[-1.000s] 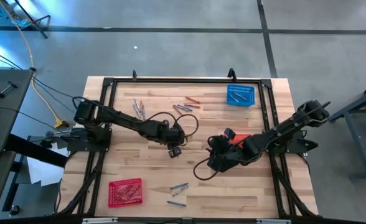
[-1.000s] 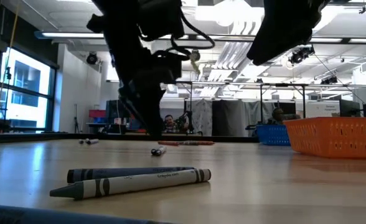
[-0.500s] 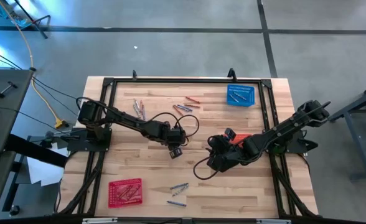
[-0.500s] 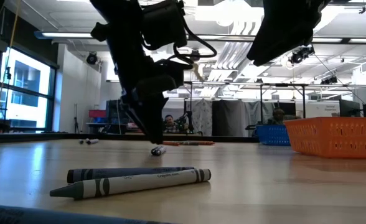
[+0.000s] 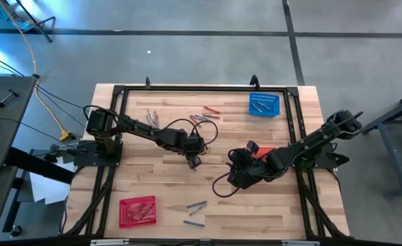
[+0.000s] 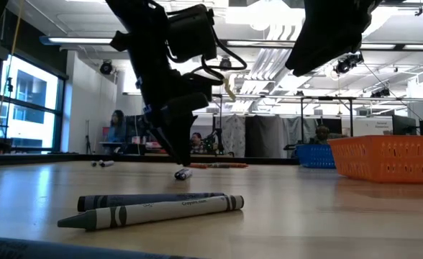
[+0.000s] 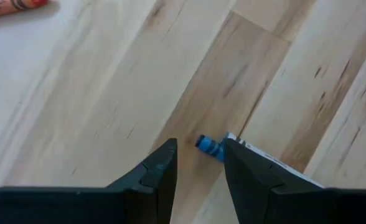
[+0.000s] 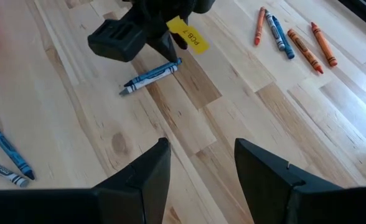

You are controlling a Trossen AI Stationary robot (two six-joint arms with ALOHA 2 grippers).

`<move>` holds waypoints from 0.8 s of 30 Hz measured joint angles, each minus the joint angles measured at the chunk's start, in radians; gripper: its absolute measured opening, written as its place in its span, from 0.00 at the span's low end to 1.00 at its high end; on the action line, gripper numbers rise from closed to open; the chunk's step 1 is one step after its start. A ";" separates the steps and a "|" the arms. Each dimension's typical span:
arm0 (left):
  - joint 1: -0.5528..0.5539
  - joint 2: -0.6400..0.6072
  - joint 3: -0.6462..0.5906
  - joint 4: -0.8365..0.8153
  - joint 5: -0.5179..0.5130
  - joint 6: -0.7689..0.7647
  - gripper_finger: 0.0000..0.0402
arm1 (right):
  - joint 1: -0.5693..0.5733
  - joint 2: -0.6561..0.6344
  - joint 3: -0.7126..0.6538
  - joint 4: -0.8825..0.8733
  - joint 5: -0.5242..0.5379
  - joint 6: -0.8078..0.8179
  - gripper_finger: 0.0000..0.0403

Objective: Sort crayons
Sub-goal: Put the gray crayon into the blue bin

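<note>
A small yellow tag point(image 8: 187, 34) hangs on the dark left gripper point(image 8: 147, 38) just above its fingers, and its dark print reads roughly "PCB T"; the last character is uncertain. A grey paper-wrapped crayon point(image 6: 154, 212) lying on the wooden table, nearer the low camera than that gripper, carries a line of small dark print too tiny to read.

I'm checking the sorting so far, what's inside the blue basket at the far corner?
In the high view the blue basket holds a few grey-blue crayons lying near its left side. The low view shows only its outer wall, so anything flat on its floor beyond those cannot be confirmed.
</note>
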 joint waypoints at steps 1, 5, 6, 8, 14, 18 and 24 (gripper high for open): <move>0.000 0.000 0.000 0.000 0.001 -0.005 0.29 | 0.000 0.000 0.000 0.000 0.000 -0.001 0.43; -0.001 0.013 0.001 -0.004 0.027 -0.011 0.29 | 0.000 0.000 0.000 0.000 0.001 -0.007 0.43; -0.001 0.021 0.001 0.007 0.029 -0.016 0.29 | 0.000 0.000 0.000 0.000 0.001 -0.007 0.43; -0.001 0.037 0.003 0.017 0.033 -0.022 0.29 | 0.000 0.000 0.000 0.000 0.001 -0.008 0.43; -0.004 0.055 0.006 0.005 0.026 -0.011 0.29 | 0.000 0.000 0.000 -0.004 0.003 -0.008 0.43; -0.018 0.037 0.001 0.018 -0.029 0.060 0.29 | 0.000 0.000 0.000 -0.005 0.006 -0.008 0.43; -0.071 -0.040 0.001 0.072 0.013 0.224 0.29 | 0.000 0.000 0.000 -0.006 0.005 -0.008 0.43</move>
